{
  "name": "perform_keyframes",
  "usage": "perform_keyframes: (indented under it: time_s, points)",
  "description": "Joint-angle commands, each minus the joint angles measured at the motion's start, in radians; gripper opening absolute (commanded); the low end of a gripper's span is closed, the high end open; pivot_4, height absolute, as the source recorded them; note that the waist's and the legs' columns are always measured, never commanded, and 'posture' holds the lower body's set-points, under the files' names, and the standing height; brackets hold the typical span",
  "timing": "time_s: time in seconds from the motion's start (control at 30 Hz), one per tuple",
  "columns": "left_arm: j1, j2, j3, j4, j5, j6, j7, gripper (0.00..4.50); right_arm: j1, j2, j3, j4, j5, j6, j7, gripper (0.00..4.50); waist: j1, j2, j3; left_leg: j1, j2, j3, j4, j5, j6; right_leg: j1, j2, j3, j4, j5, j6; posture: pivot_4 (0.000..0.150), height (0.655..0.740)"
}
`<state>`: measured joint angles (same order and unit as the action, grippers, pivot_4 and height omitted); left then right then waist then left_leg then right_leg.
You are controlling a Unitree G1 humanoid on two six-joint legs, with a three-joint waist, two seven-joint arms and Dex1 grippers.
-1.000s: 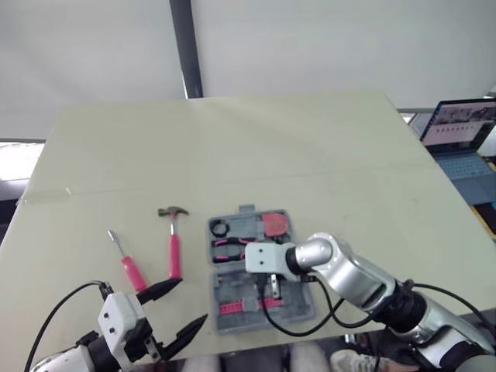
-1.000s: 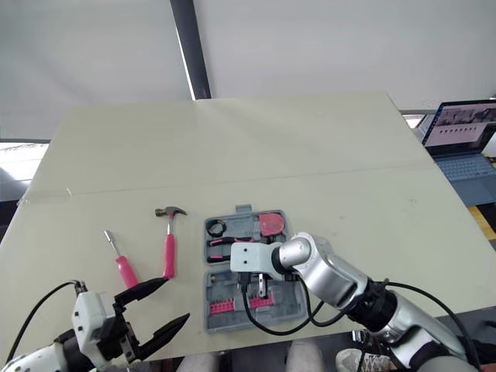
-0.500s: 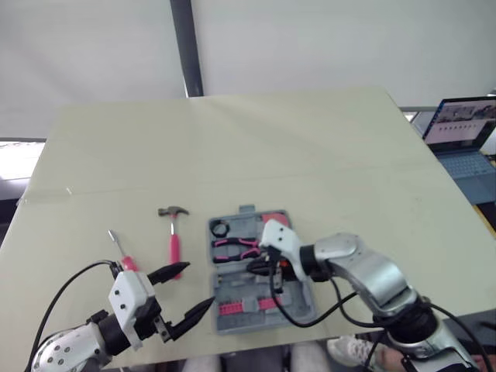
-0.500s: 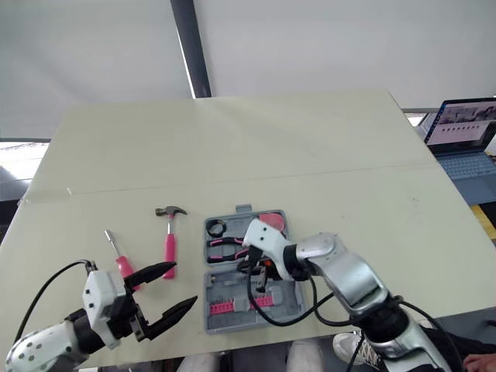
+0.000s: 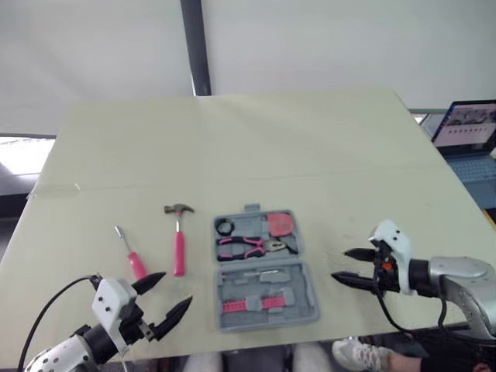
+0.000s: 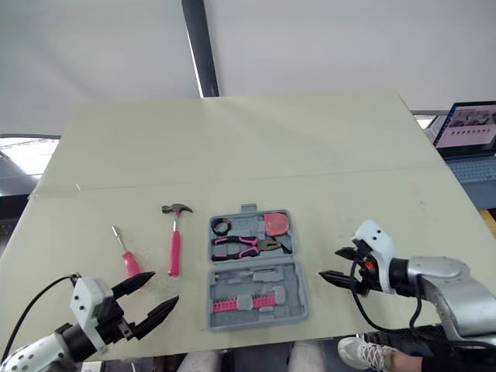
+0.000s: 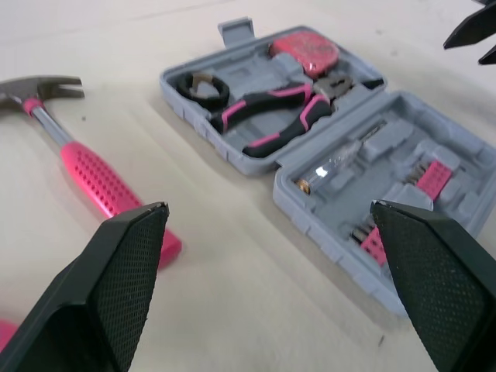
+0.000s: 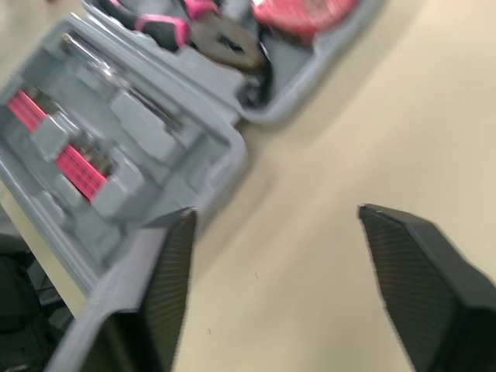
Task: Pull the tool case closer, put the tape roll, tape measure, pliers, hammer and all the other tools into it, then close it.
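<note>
Lying open and flat near the front edge of the pale table (image 5: 310,155) is one gray plastic tool case (image 5: 297,285) with two halves. The far half has three things in it: one black tape roll (image 5: 225,227) shaped like a ring, one pliers (image 5: 249,247) with pink and black handles, and one round pink tape measure (image 5: 280,225). The near half has pink strips (image 5: 249,304) and one thin shiny metal piece (image 5: 260,273). Two tools lie on the table to the left of the case: one hammer (image 5: 179,242) with a pink handle and a gray metal head, and one small screwdriver (image 5: 132,256) with a pink handle, farther left. They do not touch. The left gripper (image 5: 177,287) is by the front edge, near those two tools. Its two black pointy fingers are spread wide and hold nothing. The right gripper (image 5: 340,264) is to the right of the case, pointing at it, with its fingers apart too and nothing in them. One laptop (image 5: 469,124) sits off to the far right
</note>
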<state>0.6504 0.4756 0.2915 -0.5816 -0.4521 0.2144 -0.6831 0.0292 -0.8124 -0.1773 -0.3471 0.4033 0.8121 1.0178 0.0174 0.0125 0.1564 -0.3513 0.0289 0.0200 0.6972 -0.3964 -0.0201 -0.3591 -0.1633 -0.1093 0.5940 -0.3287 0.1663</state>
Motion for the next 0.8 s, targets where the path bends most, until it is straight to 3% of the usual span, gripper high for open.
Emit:
perform_keyframes:
  time_s: [0.03, 0.47, 0.7, 0.8]
  points:
    - [0.031, -0.014, 0.007, 0.052, 0.024, -0.079, -0.033, 4.50, 0.045, -0.007, -0.060, 0.021, 0.009, -0.074, -0.004, 4.42, 0.004, 0.000, 0.000, 0.000, 0.000, 0.000, 0.000, 0.000, 0.000, 0.000, 0.000, 0.000, 0.000, 0.000, 0.000, 0.150, 0.7360]
    - [0.049, -0.027, 0.039, 0.124, 0.065, -0.185, -0.031, 4.50, 0.200, 0.027, -0.134, 0.010, 0.031, -0.202, -0.037, 4.42, 0.007, 0.000, 0.001, 0.000, 0.000, 0.000, 0.001, 0.000, 0.000, 0.000, 0.000, 0.000, 0.000, 0.000, 0.001, 0.150, 0.7360]
    - [0.059, -0.012, 0.018, 0.081, 0.051, -0.154, -0.050, 4.50, 0.177, 0.030, -0.126, 0.032, 0.026, -0.234, -0.054, 4.42, 0.008, 0.000, 0.001, 0.000, 0.000, 0.000, 0.001, 0.000, 0.000, 0.001, 0.000, 0.000, 0.000, 0.000, 0.001, 0.150, 0.7360]
    - [0.047, -0.012, -0.002, 0.060, 0.040, -0.128, -0.048, 4.50, 0.155, 0.103, -0.177, 0.049, 0.042, -0.328, -0.098, 4.42, 0.008, 0.000, 0.001, 0.000, 0.000, 0.000, 0.001, 0.000, 0.000, 0.001, 0.000, 0.000, 0.000, 0.000, 0.001, 0.150, 0.7360]
